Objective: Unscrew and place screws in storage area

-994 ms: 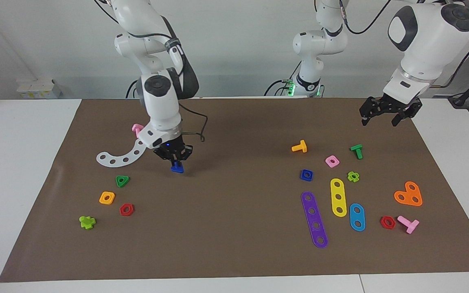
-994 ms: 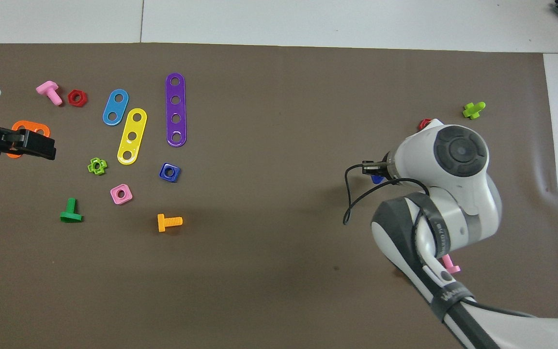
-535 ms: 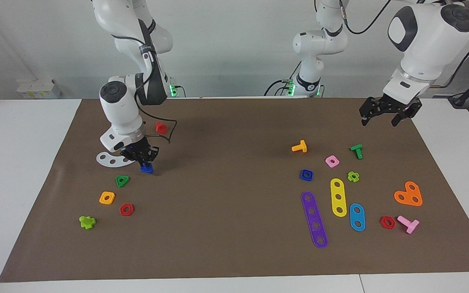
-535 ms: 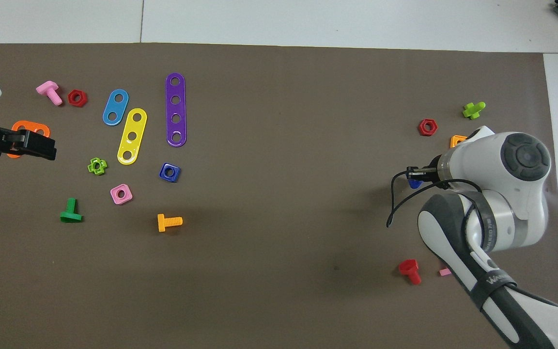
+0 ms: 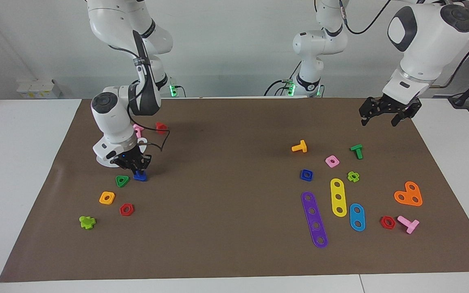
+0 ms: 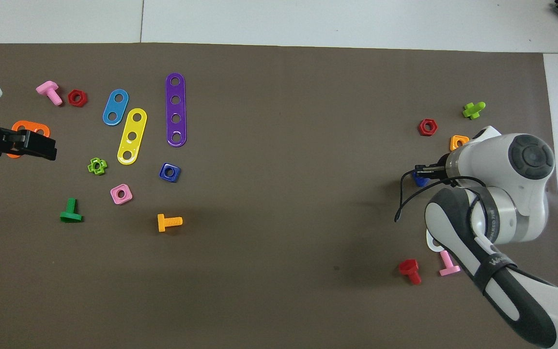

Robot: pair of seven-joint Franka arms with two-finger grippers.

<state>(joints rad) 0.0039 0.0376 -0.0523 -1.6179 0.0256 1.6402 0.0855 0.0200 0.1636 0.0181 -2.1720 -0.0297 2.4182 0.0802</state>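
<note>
The dark-blue screw (image 5: 139, 176) hangs head down in my right gripper (image 5: 137, 169), which is shut on its shaft. It is at or just above the brown mat (image 5: 234, 122), right beside a green triangular nut (image 5: 122, 180), toward the right arm's end. In the overhead view the screw (image 6: 420, 181) shows just under the right gripper (image 6: 423, 172). My left gripper (image 5: 385, 117) is open, empty and waits in the air over the left arm's end of the mat; in the overhead view it (image 6: 41, 146) is over an orange heart plate (image 6: 26, 129).
Near the screw lie an orange nut (image 5: 107, 197), a red hex nut (image 5: 126, 209), a lime cross piece (image 5: 87, 222), a pink bolt (image 5: 138, 130), a red bolt (image 5: 161, 127) and a white plate (image 5: 101, 159), mostly hidden. Toward the left arm's end lie a blue square nut (image 5: 306, 175), strips and bolts.
My right gripper has carried the blue screw toward the right arm's end of the mat and lowered it beside the green triangular nut. The left arm has not moved.
</note>
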